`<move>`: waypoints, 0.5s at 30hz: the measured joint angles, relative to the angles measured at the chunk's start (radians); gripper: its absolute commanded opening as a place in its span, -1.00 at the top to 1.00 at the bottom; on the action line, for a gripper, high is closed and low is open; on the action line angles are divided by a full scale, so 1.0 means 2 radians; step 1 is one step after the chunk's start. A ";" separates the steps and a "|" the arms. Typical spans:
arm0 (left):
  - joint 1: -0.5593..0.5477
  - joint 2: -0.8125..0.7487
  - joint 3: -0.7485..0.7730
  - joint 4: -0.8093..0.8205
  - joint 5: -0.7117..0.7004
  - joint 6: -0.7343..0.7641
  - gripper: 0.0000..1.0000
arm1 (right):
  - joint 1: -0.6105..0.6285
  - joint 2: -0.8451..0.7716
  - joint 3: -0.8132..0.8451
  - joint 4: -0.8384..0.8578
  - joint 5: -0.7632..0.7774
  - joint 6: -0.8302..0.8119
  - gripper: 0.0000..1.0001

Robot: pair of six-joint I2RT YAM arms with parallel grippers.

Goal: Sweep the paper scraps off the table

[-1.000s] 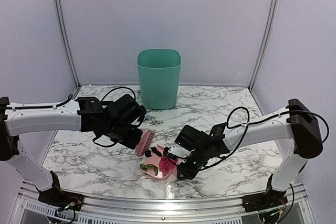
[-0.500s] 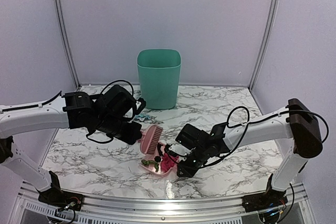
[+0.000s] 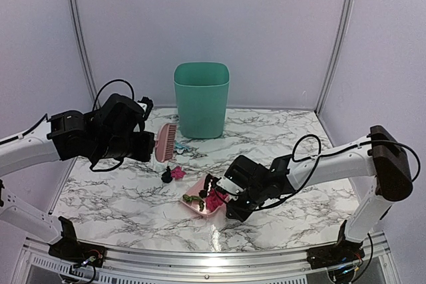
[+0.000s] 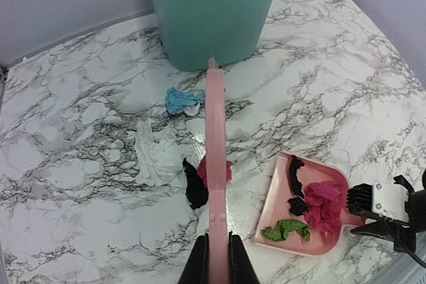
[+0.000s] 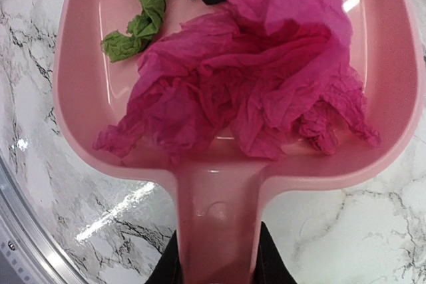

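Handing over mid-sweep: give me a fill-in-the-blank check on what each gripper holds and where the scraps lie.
The left gripper is shut on the pink ___.
The right gripper holds the dustpan by its ___.
The green scrap lies in the ___.
The light blue scrap lies near the teal ___.
Missing: brush; handle; dustpan; bin.

Bright even light; glare streaks the table [image 3: 214, 239].
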State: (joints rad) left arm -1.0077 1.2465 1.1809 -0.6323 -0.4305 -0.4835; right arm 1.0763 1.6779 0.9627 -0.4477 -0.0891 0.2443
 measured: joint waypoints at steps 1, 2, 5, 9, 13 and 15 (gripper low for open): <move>0.005 -0.002 -0.002 0.000 -0.005 0.000 1.00 | 0.000 -0.003 0.000 -0.003 0.004 0.001 1.00; 0.010 -0.004 -0.004 0.000 -0.010 0.000 1.00 | -0.001 -0.008 0.001 -0.007 0.009 0.002 1.00; 0.025 -0.011 -0.011 0.000 -0.018 0.002 1.00 | -0.002 -0.019 0.010 -0.023 0.020 0.005 1.00; 0.052 -0.035 -0.031 0.001 -0.017 0.011 1.00 | -0.003 -0.035 0.039 -0.047 0.036 0.007 1.00; 0.073 -0.076 -0.060 0.001 -0.018 0.019 1.00 | -0.004 -0.044 0.088 -0.073 0.048 0.007 1.00; 0.079 -0.100 -0.078 0.002 -0.018 0.022 1.00 | -0.004 -0.044 0.114 -0.085 0.052 0.007 1.00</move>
State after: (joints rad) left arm -0.8494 1.0473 1.0256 -0.6292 -0.4660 -0.4404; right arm 1.0683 1.5890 1.1900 -0.6178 0.0143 0.2581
